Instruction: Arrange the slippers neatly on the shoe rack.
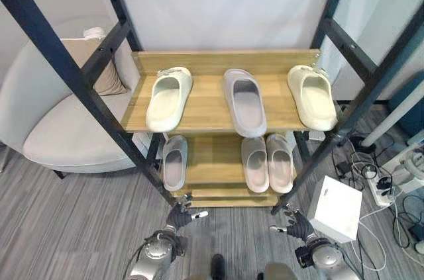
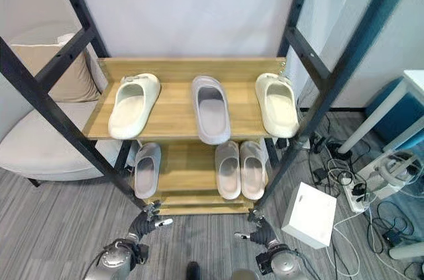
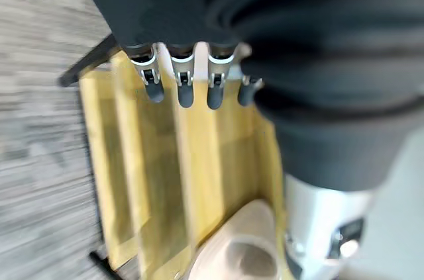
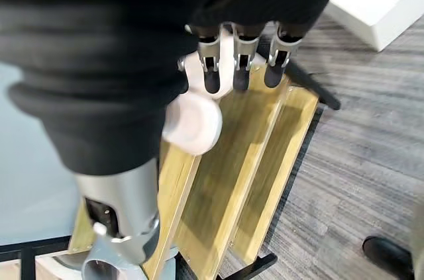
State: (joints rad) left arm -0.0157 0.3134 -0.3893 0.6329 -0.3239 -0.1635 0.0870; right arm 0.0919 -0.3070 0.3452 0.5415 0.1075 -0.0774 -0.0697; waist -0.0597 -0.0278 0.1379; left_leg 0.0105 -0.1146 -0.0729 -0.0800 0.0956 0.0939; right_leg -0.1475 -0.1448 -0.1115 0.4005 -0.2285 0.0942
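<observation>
1. We are looking down at the shoe rack (image 1: 218, 61), its top shelf carrying two cream slippers (image 1: 168, 98) flanking one grey slipper (image 1: 245, 101).
2. Three more grey slippers (image 1: 267, 163) are lying on the lower shelf.
3. Our left hand (image 1: 180, 216) and right hand (image 1: 295, 224) are hanging relaxed and empty below the rack.

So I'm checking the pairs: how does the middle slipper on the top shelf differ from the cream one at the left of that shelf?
The middle slipper is pale grey; the left cream slipper is off-white. The grey one's end hangs past the shelf's front edge, while the cream one stays inside it. The cream one angles slightly; the grey one lies nearly straight. Both are closed-toe slides lying sole down.
</observation>
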